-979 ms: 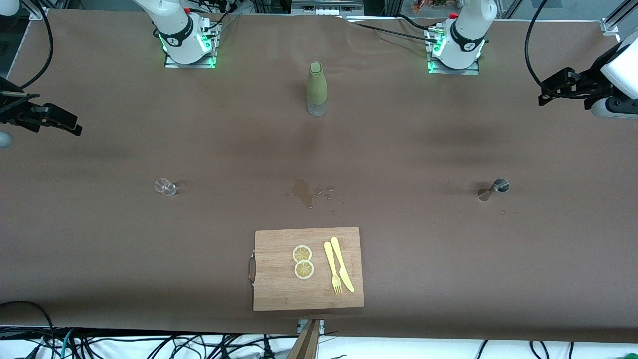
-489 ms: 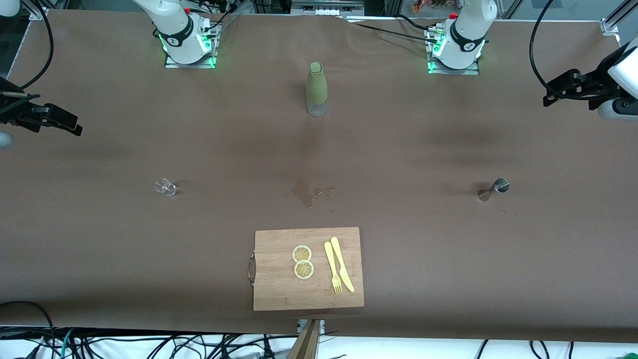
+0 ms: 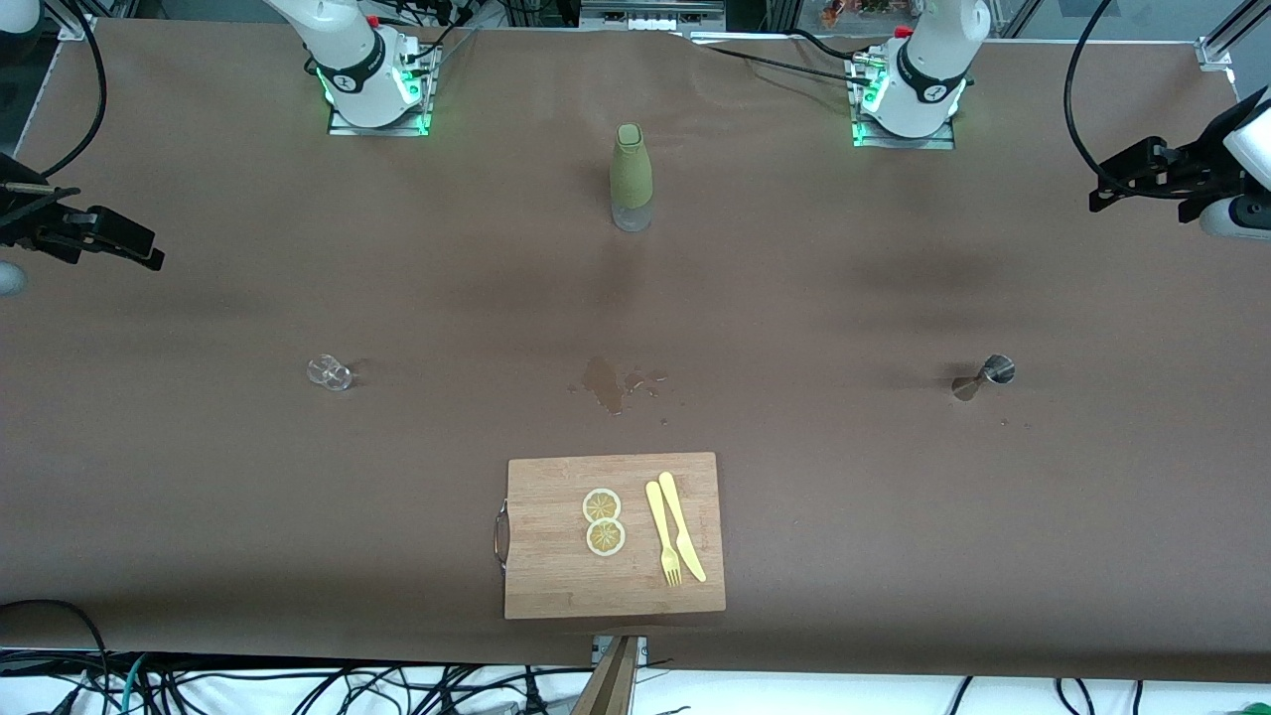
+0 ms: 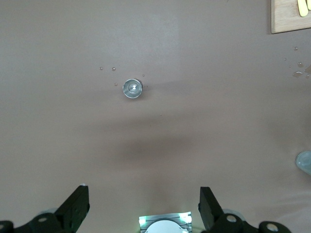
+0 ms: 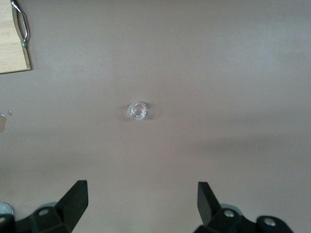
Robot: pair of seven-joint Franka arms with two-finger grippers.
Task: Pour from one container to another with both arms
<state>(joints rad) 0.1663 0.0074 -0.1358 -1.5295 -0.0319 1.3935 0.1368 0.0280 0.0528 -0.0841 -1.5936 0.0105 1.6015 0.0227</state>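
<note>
Hands come first: our left hand (image 3: 1117, 179) hangs high over the left arm's end of the tabletop (image 3: 894, 516), fingers (image 4: 75, 208) spread wide with nothing between them. Out ahead of it, as its wrist view shows, the small metal jigger (image 4: 131, 89) stands upright, a few droplets scattered just beside it. We judge the hand is still moving and not above it, so that a plain descent would not bring the fingers around it.

Our right hand (image 3: 124, 248) hangs likewise over the right arm's end, fingers (image 5: 73, 201) spread and empty. Out ahead of it sits the little clear glass (image 5: 137, 110), upright, apart from everything else. So each hand has one container ahead of it, which suits a pour shared between both arms; neither container is held yet.

Farther out from both hands, midway between them, a wet stain (image 3: 611, 382) darkens the tabletop. The green-sleeved bottle (image 3: 631, 179) stands upright between the two bases. The wooden cutting board (image 3: 556, 576) carries two lemon slices (image 3: 603, 521), a yellow fork (image 3: 662, 536) and a knife (image 3: 683, 526), well apart from both hands and likely just set dressing.
</note>
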